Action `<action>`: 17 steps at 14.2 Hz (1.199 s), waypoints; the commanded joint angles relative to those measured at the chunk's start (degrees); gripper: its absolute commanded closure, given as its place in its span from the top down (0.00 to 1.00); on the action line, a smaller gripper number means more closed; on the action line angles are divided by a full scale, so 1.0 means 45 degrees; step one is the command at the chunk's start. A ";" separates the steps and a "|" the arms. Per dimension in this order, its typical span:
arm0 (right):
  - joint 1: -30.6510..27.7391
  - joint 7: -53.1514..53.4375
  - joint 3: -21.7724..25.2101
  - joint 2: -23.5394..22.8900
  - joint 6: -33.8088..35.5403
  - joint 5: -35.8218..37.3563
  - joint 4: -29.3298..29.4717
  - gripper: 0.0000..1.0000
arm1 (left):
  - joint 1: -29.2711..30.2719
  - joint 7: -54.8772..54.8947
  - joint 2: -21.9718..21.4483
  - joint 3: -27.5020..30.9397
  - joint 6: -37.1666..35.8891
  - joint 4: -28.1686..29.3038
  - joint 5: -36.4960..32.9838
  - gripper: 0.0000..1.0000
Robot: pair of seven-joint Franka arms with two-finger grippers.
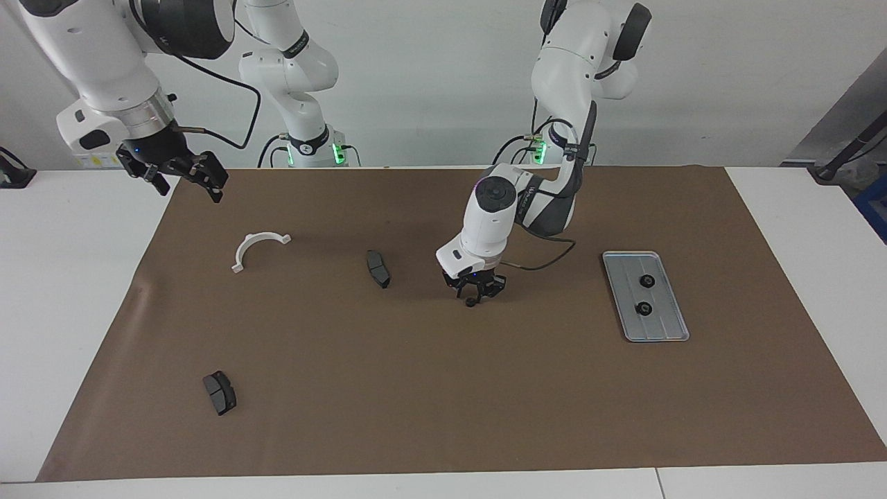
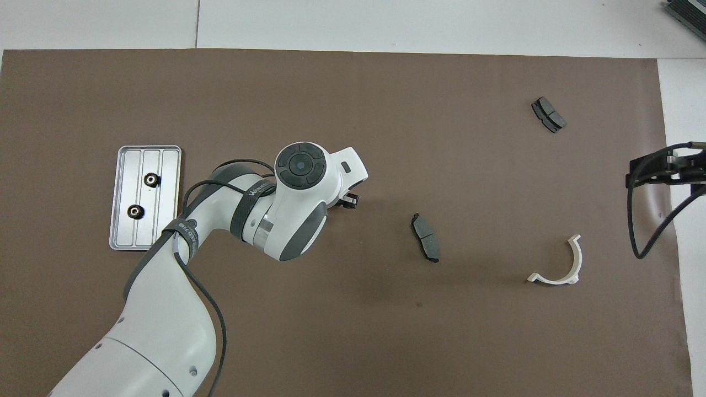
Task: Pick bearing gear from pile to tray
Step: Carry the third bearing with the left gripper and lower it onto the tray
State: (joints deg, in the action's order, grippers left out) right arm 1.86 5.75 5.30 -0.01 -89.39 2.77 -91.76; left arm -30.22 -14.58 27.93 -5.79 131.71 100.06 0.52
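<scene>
A bearing gear (image 1: 471, 302), small, black and round, sits between the fingertips of the left gripper (image 1: 475, 294), low over the middle of the brown mat (image 1: 443, 388); whether it touches the mat cannot be told. The fingers are half open about the gear. Toward the left arm's end of the table from this gripper lies the silver tray (image 1: 672, 326), well apart, with two black gears (image 1: 647, 281) (image 1: 644, 308) already on it and bare mat between. Toward the right arm's end, a dark brake pad (image 1: 378, 268) lies near the gripper; the white half-ring bracket (image 1: 258, 248) and a second pad (image 1: 220, 392) lie well apart. The right gripper (image 1: 186, 174) waits, raised over the mat's edge, its fingers apart and holding nothing
</scene>
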 commanded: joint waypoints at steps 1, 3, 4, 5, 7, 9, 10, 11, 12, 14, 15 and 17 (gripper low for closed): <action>-0.0121 -0.0399 -0.0142 0.0391 0.0176 -0.0245 -0.0137 1.00 | -0.0140 -0.0100 -0.0347 0.0174 0.0341 0.0518 -0.0292 0.43; -0.0024 -0.0360 -0.0162 0.0470 0.0371 -0.0264 -0.0137 1.00 | -0.0140 -0.0100 -0.0347 0.0174 0.0361 0.0538 -0.0292 0.41; 0.0034 -0.0302 -0.0162 0.0471 0.0372 -0.0381 -0.0117 1.00 | -0.0140 -0.0100 -0.0347 0.0174 0.0361 0.0538 -0.0292 0.40; 0.0035 -0.0282 -0.0143 0.0471 0.0352 -0.0401 -0.0117 1.00 | -0.0140 -0.0100 -0.0347 0.0174 0.0361 0.0538 -0.0292 0.39; 0.0035 -0.0262 -0.0143 0.0470 0.0293 -0.0401 -0.0137 1.00 | -0.0140 -0.0100 -0.0347 0.0174 0.0361 0.0538 -0.0292 0.38; 0.0035 -0.0340 -0.0143 0.0471 0.0294 -0.0382 -0.0137 1.00 | -0.0140 -0.0100 -0.0347 0.0174 0.0361 0.0538 -0.0292 0.36; 0.0035 -0.0340 -0.0162 0.0471 0.0293 -0.0362 -0.0137 1.00 | -0.0140 -0.0100 -0.0347 0.0174 0.0380 0.0538 -0.0292 0.33; 0.0035 -0.0379 -0.0162 0.0451 0.0293 -0.0362 -0.0117 1.00 | -0.0140 -0.0100 -0.0347 0.0174 0.0419 0.0538 -0.0292 0.31; 0.0035 -0.0379 -0.0162 0.0470 0.0351 -0.0381 -0.0137 1.00 | -0.0140 -0.0100 -0.0347 0.0174 0.0439 0.0538 -0.0292 0.28; 0.0035 -0.0341 -0.0162 0.0471 0.0294 -0.0382 -0.0156 1.00 | -0.0140 -0.0081 -0.0328 0.0174 0.0459 0.0538 -0.0292 0.27; 0.0035 -0.0321 -0.0162 0.0471 0.0216 -0.0382 -0.0137 1.00 | -0.0140 -0.0080 -0.0328 0.0174 0.0555 0.0538 -0.0292 0.27; 0.0035 -0.0340 -0.0162 0.0471 0.0293 -0.0382 -0.0156 1.00 | -0.0140 -0.0080 -0.0328 0.0174 0.0654 0.0538 -0.0292 0.26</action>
State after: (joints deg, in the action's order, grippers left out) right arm 2.19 5.74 4.69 1.26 -88.40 1.88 -91.71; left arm -30.22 -14.58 27.90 -5.77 133.13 100.54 0.41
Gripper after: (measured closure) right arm 0.000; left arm 0.731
